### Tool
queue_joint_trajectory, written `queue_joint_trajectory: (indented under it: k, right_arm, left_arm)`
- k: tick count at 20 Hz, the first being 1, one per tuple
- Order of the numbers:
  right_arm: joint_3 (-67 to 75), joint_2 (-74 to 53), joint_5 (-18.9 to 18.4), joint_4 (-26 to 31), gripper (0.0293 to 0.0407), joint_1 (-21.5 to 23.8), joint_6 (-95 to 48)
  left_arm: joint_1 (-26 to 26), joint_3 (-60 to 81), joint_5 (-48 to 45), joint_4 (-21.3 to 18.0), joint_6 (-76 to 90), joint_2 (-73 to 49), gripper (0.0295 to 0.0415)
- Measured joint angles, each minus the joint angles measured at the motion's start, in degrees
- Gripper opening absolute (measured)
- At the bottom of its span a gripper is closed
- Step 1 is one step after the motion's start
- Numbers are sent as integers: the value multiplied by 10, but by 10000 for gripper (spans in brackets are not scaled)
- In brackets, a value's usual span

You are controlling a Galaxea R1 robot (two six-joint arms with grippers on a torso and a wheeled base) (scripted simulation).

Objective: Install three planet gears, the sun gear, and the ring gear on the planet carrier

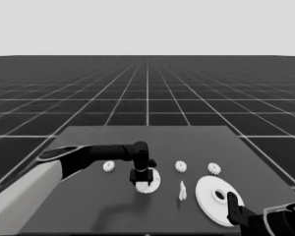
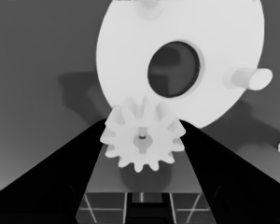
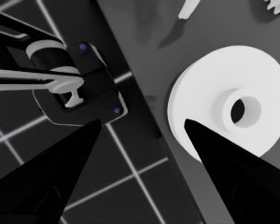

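Note:
My left gripper [image 1: 141,183] reaches in from the left and hangs just over the smaller round part [image 1: 154,180] near the table's middle. In the left wrist view it is shut on a small toothed gear [image 2: 142,140], held at the near rim of the smaller round part [image 2: 126,60], whose peg [image 2: 249,77] stands bare. Three loose gears lie on the table [image 1: 108,166], [image 1: 181,166], [image 1: 214,168]. The larger round part [image 1: 204,194] lies flat at the right. My right gripper [image 1: 234,209] waits at the lower right corner, open and holding nothing, beside the larger round part [image 3: 200,93].
A thin white piece [image 1: 182,191] stands between the two round parts. The table's near edge runs close by the right gripper [image 3: 142,122], with dark machinery [image 3: 79,88] showing past that edge.

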Motion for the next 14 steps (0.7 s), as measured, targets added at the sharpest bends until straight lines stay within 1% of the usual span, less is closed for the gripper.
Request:
queue_joint_trajectory:
  k: [1, 2, 3, 4, 6, 11, 12, 13, 14]
  right_arm:
    - [0, 0, 0, 0, 385, 0, 0]
    - [0, 0, 0, 0, 385, 0, 0]
    - [0, 0, 0, 0, 385, 0, 0]
    - [0, 0, 0, 0, 385, 0, 0]
    - [0, 0, 0, 0, 385, 0, 0]
    - [0, 0, 0, 0, 385, 0, 0]
    - [0, 0, 0, 0, 385, 0, 0]
    - [0, 0, 0, 0, 385, 0, 0]
    - [0, 0, 0, 0, 385, 0, 0]
  left_arm:
    - [1, -1, 0, 1, 1, 0, 312]
    - [1, -1, -1, 1, 1, 0, 345]
    - [1, -1, -1, 1, 1, 0, 372]
    - [1, -2, -1, 1, 1, 0, 381]
    - [2, -2, -1, 2, 1, 0, 384]
    - [2, -2, -1, 2, 1, 0, 385]
    - [-66, 68, 27, -82, -47, -15, 385]
    - [-136, 89, 28, -143, -66, -17, 385]
    - [-179, 89, 24, -181, -67, -16, 385]
